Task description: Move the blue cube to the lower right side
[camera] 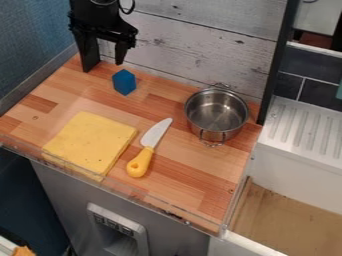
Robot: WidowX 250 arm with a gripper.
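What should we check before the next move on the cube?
1. Gripper open: ok, fingers apart.
2. Blue cube between the fingers: not ok, it sits beside them, toward the counter's middle.
3. Cube free of contact with pot and knife: ok.
4. Straight route to lower right avoids the knife: not ok, probably crosses its blade; lift over.
5. Fingertip clearance above the countertop: cannot tell.

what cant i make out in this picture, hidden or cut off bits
All in the camera view:
Arm: upper part cut off by the top edge.
Cube: far sides and underside, hidden by its near faces.
Pot: underside, hidden by its body.
Counter: part covered by the yellow square.
Orange thing: cut off by the bottom edge; cannot tell what.
Button marks: too small.
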